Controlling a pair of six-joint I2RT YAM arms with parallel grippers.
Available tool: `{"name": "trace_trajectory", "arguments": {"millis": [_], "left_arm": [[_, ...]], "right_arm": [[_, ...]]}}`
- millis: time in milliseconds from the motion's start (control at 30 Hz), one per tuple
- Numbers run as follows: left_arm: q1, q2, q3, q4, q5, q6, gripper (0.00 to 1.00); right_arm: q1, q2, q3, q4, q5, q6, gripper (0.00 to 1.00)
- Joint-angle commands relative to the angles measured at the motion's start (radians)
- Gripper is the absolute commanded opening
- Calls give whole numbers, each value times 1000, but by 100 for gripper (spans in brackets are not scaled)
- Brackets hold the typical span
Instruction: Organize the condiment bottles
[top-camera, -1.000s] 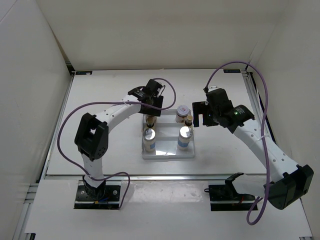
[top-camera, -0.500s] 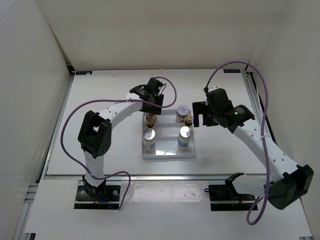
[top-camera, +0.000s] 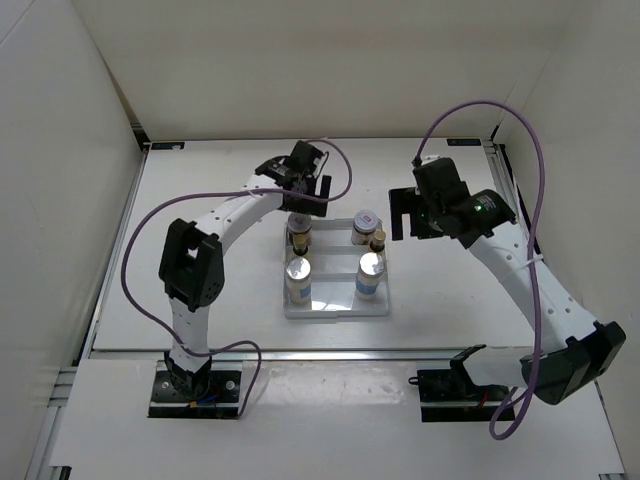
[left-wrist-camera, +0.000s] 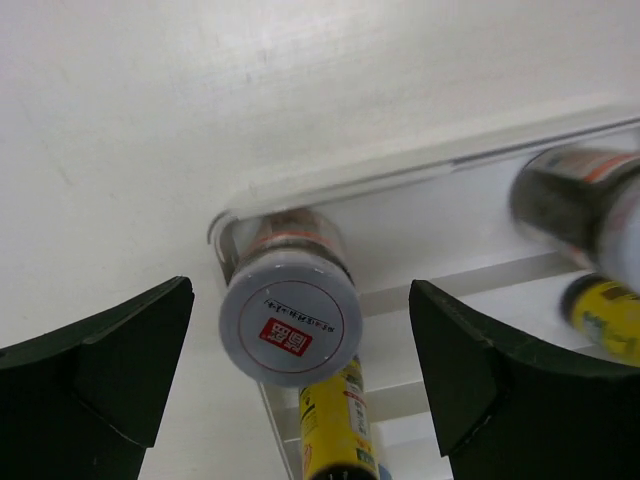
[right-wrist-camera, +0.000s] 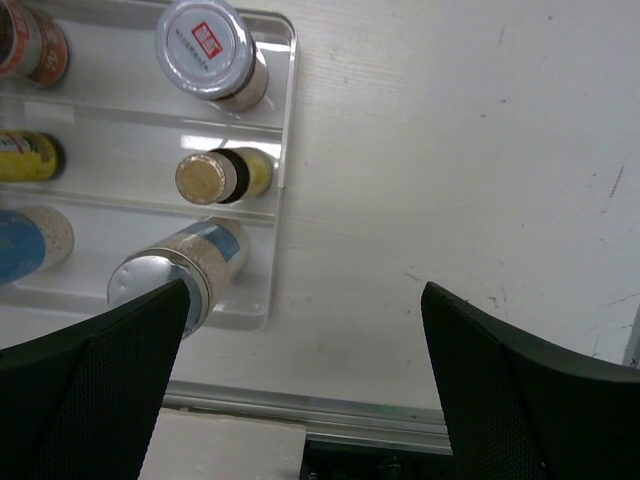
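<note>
I've got a white divided tray (top-camera: 335, 302) on the table (top-camera: 200, 260). One tray corner shows in the gap between the left jaws. At the right jaws, the tray's end is off to one side, table surface fills the gap, and a metal rail (right-wrist-camera: 350, 412) is closest to the camera.

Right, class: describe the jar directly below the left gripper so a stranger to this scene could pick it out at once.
Find the white divided tray in the middle of the table, then its far-left compartment, under the open left gripper. The jar there is squat, with a broad pale lid bearing a red mark, unlike the slim yellow-labelled bottle beside it. Its twin stands far-right.
</note>
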Motion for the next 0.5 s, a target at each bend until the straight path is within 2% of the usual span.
{"name": "trace_trajectory", "arguments": {"millis": [0,100,200,233,267,300,333,367,467], "left_arm": [[22,-155,156,-43,-46,48,100],[22,-316,141,-43,-168,82,100],[22,-560,10,19,-288,82,100],[22,-634,-146,58,-303,71,100],[22,-788,-243,108,-303,62,100],[34,-865,-344,169,-250,62,100],[45,-940,-529,292,-222,72,100],[45,-1088,-608,334,-202,73,100],[45,-1301,-880,483,-222,164,100]], "right_arm": [[-5,6,120,-96,73,-14,100],[-5,-17,160,-133,93,-33,100],[-5,-62,152,-153,137,-24,100],[-5,-113,126,-134,150,-2,100],[-5,-146,90,-108,165,-1,100],[-5,-178,50,-50,176,-1,100],[-15,-228,1,-32,167,-1,100],[-15,-244,-12,-16,151,-1,100],[-15,-255,-30,41,157,-12,100]]}}
